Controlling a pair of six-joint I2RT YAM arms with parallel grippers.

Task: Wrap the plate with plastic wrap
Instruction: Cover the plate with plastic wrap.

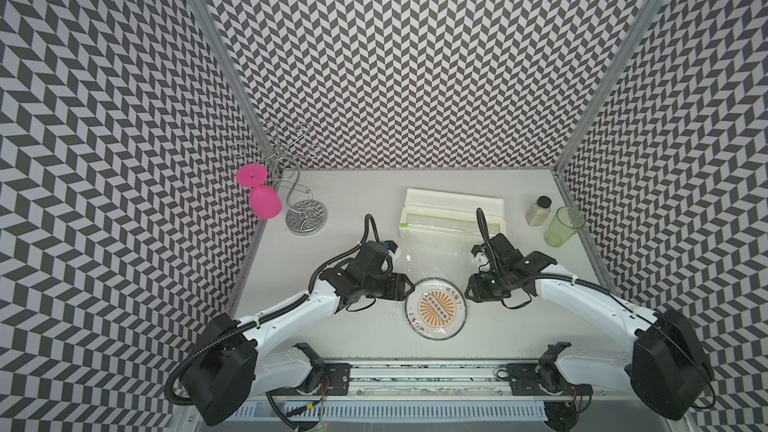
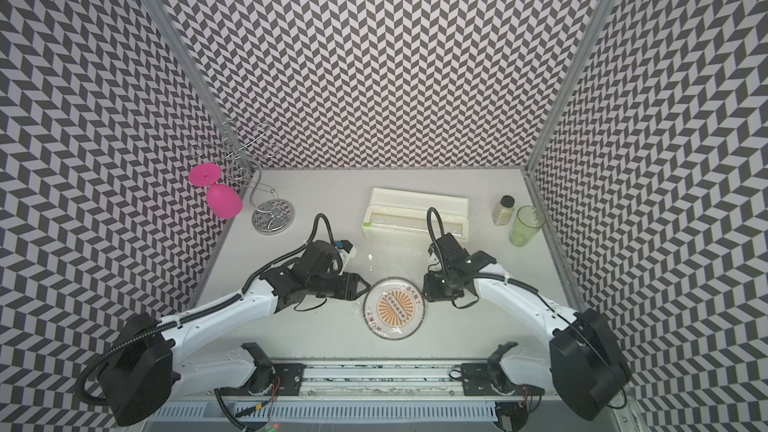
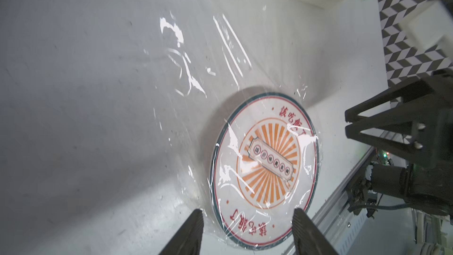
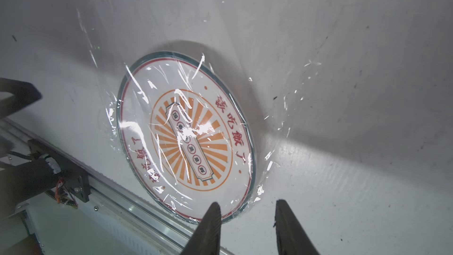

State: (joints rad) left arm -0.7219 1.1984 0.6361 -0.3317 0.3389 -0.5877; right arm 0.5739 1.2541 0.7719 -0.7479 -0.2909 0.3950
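Note:
The plate (image 1: 435, 308) (image 2: 394, 308) lies flat near the table's front, white with an orange sunburst centre. The plastic wrap (image 3: 186, 74) (image 4: 282, 109) is draped over it, wrinkled and glossy, and runs on across the table toward the back. My left gripper (image 1: 409, 283) (image 3: 248, 213) stands open at the plate's left edge, with its fingers on either side of the rim. At the plate's right edge, my right gripper (image 1: 467, 290) (image 4: 247, 204) is open with a narrower gap. One of its fingers is over the rim and the other is over the table. I see nothing pinched in either.
A cream dispenser box (image 1: 453, 214) sits behind the plate. At the back left stand a chrome stand (image 1: 306, 216) and a pink glass (image 1: 264, 200). A small jar (image 1: 539, 210) and a green cup (image 1: 563, 226) are at the back right. A metal rail (image 1: 415, 376) runs along the front edge.

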